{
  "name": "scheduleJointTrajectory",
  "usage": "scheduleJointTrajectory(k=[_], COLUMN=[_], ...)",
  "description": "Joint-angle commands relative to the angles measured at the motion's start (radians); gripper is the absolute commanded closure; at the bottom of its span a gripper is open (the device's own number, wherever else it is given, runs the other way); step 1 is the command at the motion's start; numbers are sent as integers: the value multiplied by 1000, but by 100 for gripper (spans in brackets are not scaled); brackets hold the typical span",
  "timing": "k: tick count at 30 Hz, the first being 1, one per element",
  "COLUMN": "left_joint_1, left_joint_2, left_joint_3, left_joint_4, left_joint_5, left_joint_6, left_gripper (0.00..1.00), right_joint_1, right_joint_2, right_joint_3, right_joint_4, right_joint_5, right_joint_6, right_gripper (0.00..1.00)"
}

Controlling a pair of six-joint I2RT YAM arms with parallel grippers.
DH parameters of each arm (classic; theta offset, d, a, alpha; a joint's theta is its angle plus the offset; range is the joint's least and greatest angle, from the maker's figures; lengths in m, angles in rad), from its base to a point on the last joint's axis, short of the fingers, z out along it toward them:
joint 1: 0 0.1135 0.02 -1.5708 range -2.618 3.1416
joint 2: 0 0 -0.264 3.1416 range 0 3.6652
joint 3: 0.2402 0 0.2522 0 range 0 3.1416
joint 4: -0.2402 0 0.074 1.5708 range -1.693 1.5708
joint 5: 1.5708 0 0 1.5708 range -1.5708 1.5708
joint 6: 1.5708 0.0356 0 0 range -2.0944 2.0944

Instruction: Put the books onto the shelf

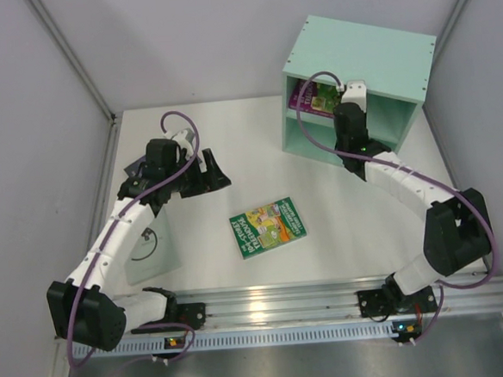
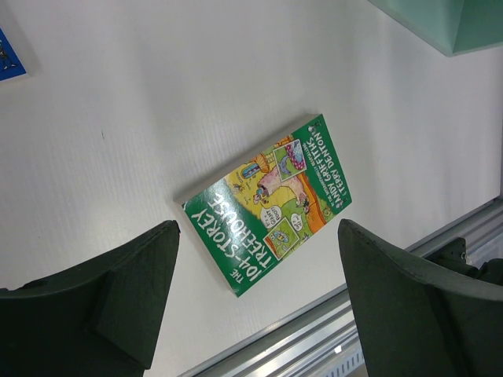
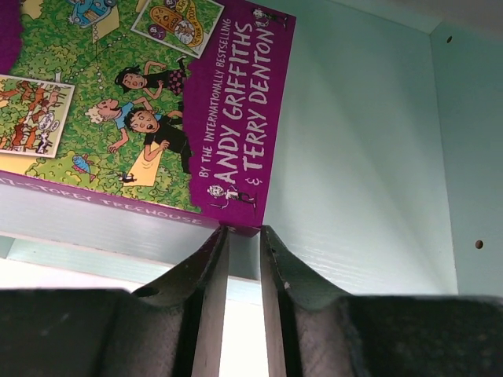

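A green book [image 1: 268,225] lies flat on the white table, between the two arms; in the left wrist view this green book [image 2: 267,204] lies below my open left gripper [image 2: 258,236], apart from its fingers. My left gripper [image 1: 214,174] hovers to the left of the book. The mint-green shelf [image 1: 359,56] stands at the back right. A purple-and-green book [image 1: 312,100] sits in its upper compartment. My right gripper [image 1: 348,94] reaches into that compartment. In the right wrist view the right gripper [image 3: 244,229] is at the lower corner of the purple-and-green book [image 3: 141,102], jaws narrowly apart.
A blue book corner [image 2: 8,55] shows at the left wrist view's left edge. A dark book edge [image 1: 134,171] peeks from under the left arm, and a pale flat sheet [image 1: 152,251] lies beneath it. Grey walls enclose the table; a metal rail [image 1: 285,303] runs along the near edge.
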Motion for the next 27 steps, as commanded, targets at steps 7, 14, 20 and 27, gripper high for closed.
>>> scheduleJointTrajectory(k=[7, 14, 20, 27], left_joint_1=[-1, -1, -3, -53], left_joint_2=[-8, -3, 29, 192], left_joint_3=[10, 24, -39, -87], left_joint_4=[42, 31, 55, 152], left_joint_5=[-12, -39, -48, -70], left_joint_6=[0, -3, 25, -15], left_gripper=[13, 13, 13, 18], right_joint_1=[17, 37, 64, 146], right_joint_2=[-53, -142, -289, -472], right_joint_3=[52, 83, 125, -90], right_joint_4=[21, -112, -385, -401], right_joint_5=[-25, -46, -133, -483], right_joint_6=[12, 18, 320, 746], right_gripper=[63, 50, 49, 19])
